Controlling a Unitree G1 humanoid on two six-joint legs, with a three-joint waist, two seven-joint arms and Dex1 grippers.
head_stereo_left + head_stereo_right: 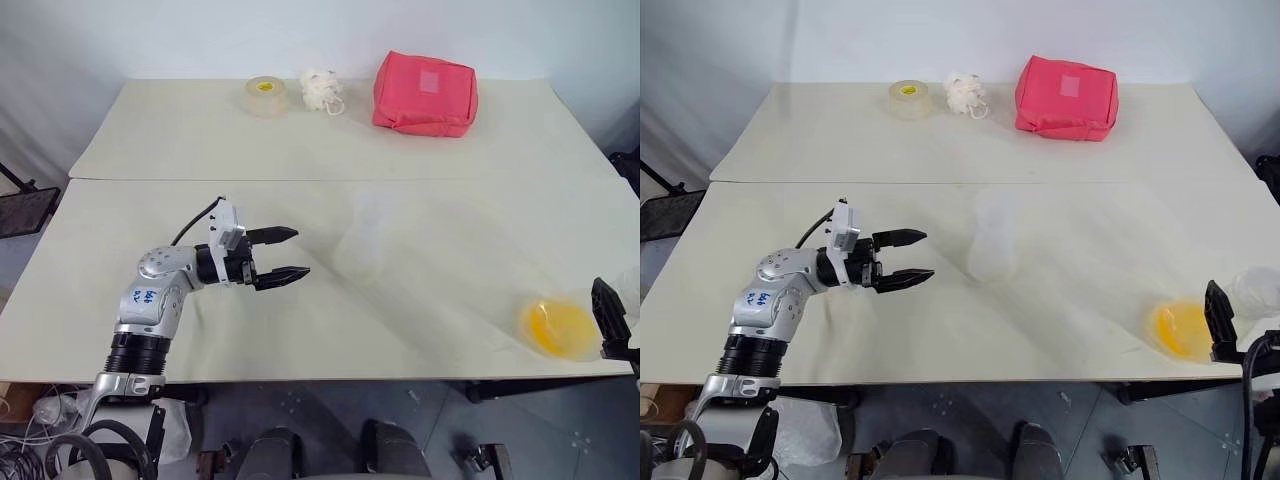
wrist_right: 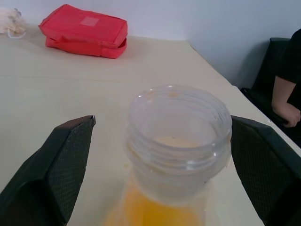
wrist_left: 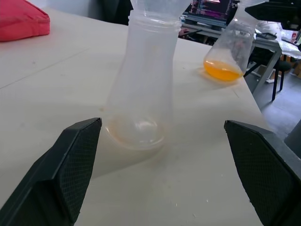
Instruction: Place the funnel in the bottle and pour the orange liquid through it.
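The bottle (image 3: 141, 89), an empty clear flask with a wide conical base and a short ribbed neck, stood upright near the middle of the front table (image 1: 420, 330). In the left wrist view the funnel (image 3: 157, 7) sat in its mouth, its clear cone narrowing down into the neck; only the lower part of the cone was visible. A faint orange tint ringed the bottle's base.

The orange liquid (image 3: 223, 70) lay as a shallow pool in the bottom of a second clear flask (image 2: 178, 141), standing uncapped well to the right of the bottle, close to the table's front right corner.

The left gripper (image 1: 280, 255) hovered to the left of the bottle, level and pointing at it, its two black fingers spread wide apart and touching nothing. The right gripper (image 1: 1220, 322) was at the table's right edge just beside the second flask; its fingers stood wide on either side of the flask's neck without touching it, as the right wrist view showed.

Far behind the bottle, on the rear table, a red zippered pouch (image 1: 425, 93) lay to the right, a white mesh puff (image 1: 322, 92) beside it, and a yellowish tape roll (image 1: 265, 96) left of that. A person's arm (image 2: 284, 101) showed beyond the table's right edge.
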